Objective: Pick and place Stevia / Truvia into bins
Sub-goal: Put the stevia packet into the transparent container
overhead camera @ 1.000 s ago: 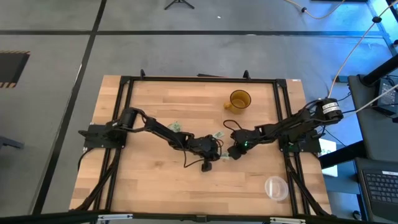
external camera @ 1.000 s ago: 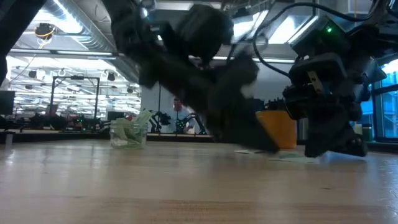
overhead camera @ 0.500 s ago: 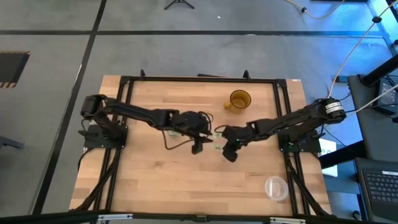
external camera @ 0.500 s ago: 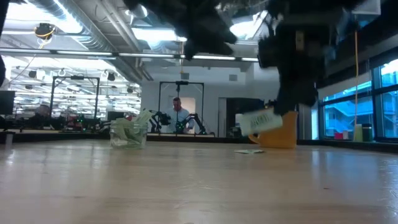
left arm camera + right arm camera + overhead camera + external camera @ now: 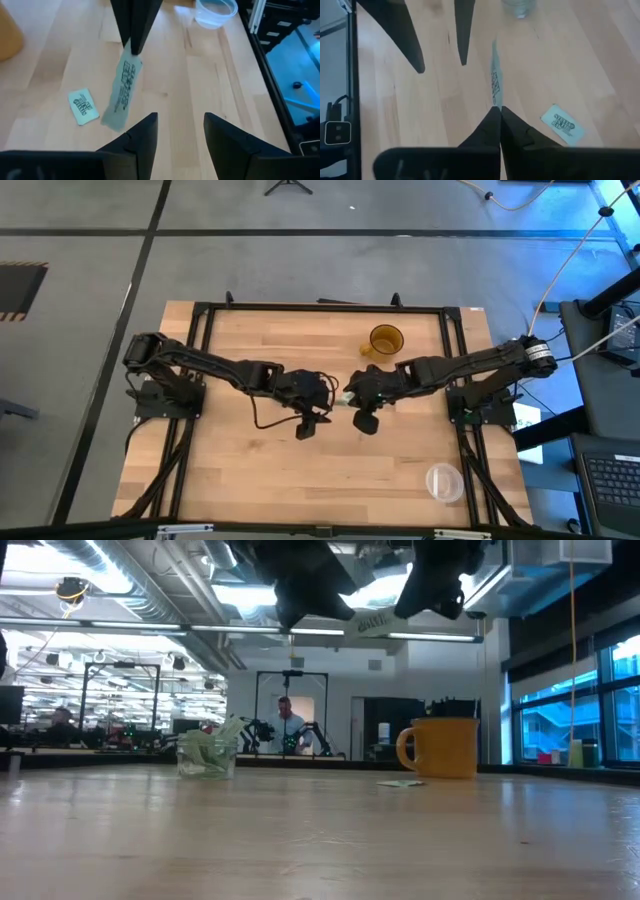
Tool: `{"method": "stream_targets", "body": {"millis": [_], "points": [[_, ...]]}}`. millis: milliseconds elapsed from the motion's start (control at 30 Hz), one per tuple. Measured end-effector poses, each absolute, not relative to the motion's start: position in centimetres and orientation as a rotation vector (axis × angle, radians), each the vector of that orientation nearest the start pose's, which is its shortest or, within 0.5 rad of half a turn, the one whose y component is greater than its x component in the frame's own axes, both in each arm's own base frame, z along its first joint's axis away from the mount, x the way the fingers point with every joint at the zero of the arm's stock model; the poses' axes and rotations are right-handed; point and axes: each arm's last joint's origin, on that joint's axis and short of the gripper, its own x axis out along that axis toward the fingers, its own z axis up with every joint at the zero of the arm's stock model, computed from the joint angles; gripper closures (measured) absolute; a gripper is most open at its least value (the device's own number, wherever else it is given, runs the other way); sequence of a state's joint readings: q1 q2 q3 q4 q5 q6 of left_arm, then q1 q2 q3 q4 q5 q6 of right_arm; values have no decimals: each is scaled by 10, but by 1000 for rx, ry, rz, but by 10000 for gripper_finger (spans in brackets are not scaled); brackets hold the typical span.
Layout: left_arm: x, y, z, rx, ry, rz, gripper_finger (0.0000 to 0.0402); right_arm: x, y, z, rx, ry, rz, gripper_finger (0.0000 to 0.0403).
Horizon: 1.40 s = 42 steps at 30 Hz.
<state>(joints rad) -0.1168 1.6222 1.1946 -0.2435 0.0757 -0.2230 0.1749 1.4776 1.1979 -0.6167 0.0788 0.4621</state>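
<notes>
A white packet with green print (image 5: 122,90) is held high above the table between my two grippers; the low view shows this packet (image 5: 372,622) near the top. My right gripper (image 5: 497,116) is shut on it. My left gripper (image 5: 180,132) is open and faces it, a little short of the packet's free end. A second packet (image 5: 82,106) lies flat on the wood below. The small glass cup (image 5: 207,755) stands on the table with packets in it. My right gripper pinches one end of the packet (image 5: 495,102) between its two fingertips, on the flat faces. The fingers come down at a slant from the table's right and hold only the packet's end. The packet is lifted clear and sticks out toward my left gripper, slightly tilted.
An amber mug (image 5: 385,340) stands at the far right of the table. A wider clear plastic container (image 5: 444,480) sits near the front right corner. The black frame (image 5: 200,315) runs along the table's edges.
Both grippers have risen from the table top to well above it. My right gripper has lifted the packet clear and carried it toward the table's left and far side. My left gripper has moved toward the far edge, and the two now face each other.
</notes>
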Motion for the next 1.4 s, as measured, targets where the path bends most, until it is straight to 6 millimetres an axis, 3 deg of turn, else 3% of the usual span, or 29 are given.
{"method": "stream_targets", "body": {"millis": [333,600,1000,1400], "points": [[352,-48,259,-334,737,-225,245,300,51,279,334,943,-144,403],[342,-41,247,-321,890,-31,245,305,58,284,349,878,-71,403],[353,-42,258,-292,727,-89,245,310,65,289,336,797,-19,403],[354,-39,259,-296,713,-87,321,306,66,286,333,844,-20,403]]}}
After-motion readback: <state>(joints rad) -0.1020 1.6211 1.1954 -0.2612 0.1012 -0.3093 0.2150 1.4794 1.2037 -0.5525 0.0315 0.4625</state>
